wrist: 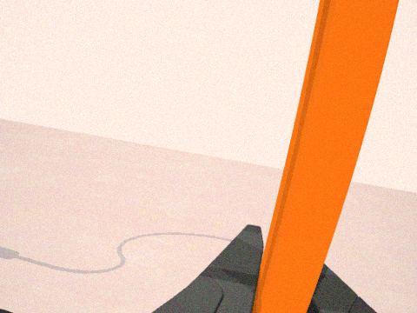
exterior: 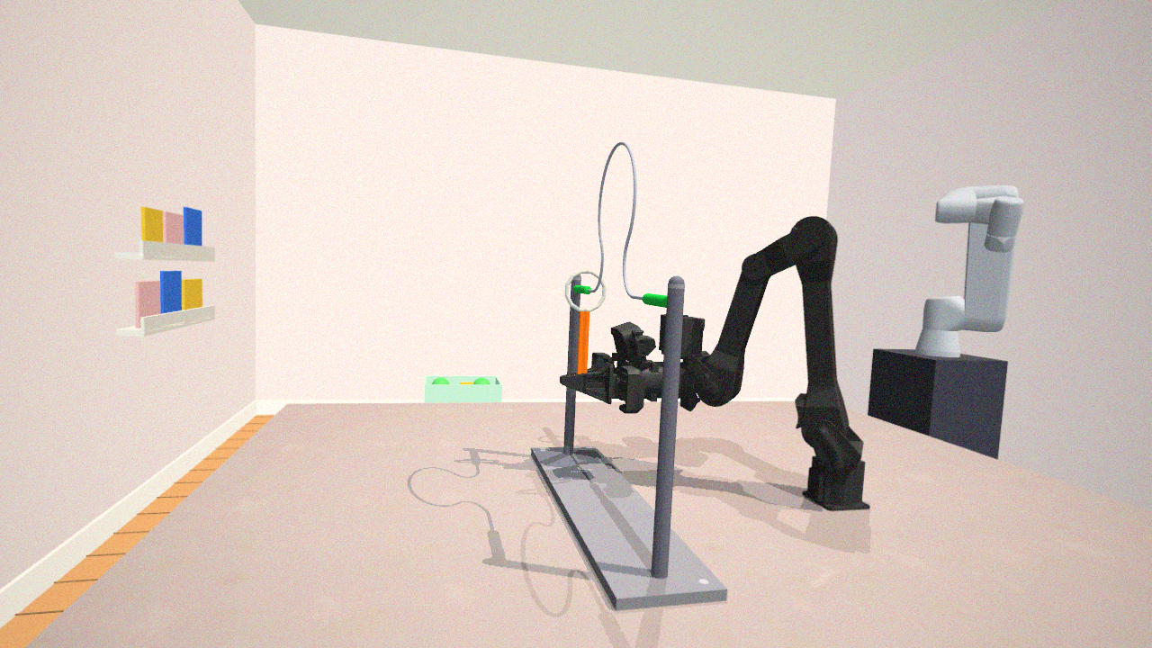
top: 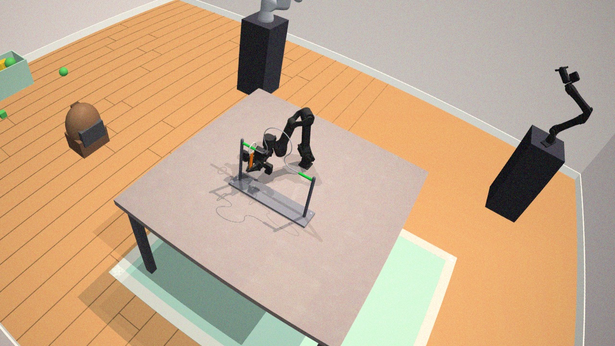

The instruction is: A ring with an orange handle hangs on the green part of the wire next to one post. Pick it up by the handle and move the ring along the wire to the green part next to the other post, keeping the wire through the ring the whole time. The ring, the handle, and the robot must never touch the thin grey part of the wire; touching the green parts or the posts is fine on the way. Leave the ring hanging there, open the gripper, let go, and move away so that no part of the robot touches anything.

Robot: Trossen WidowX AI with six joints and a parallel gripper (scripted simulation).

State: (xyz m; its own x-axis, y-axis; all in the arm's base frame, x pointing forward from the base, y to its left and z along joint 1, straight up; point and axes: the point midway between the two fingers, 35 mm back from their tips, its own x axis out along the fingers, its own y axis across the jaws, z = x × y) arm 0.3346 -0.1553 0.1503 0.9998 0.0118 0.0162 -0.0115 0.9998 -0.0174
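The pale ring [exterior: 585,292] [top: 255,144] hangs around the green wire part [exterior: 583,288] [top: 246,144] next to the far post [exterior: 570,418] [top: 239,161]. Its orange handle [exterior: 584,342] [top: 250,159] [wrist: 325,151] hangs straight down. My gripper [exterior: 586,382] [top: 253,166] is shut on the lower end of the handle. The thin grey wire [exterior: 616,209] [top: 279,142] loops high up and comes down to the other green part [exterior: 653,301] [top: 305,175] at the near post [exterior: 667,427] [top: 309,195].
The posts stand on a long grey baseplate [exterior: 628,532] [top: 275,202] on the table [top: 344,240]. My arm's base [exterior: 833,475] [top: 306,161] stands behind the wire. A dark pedestal with a pale arm [exterior: 942,394] stands off the table.
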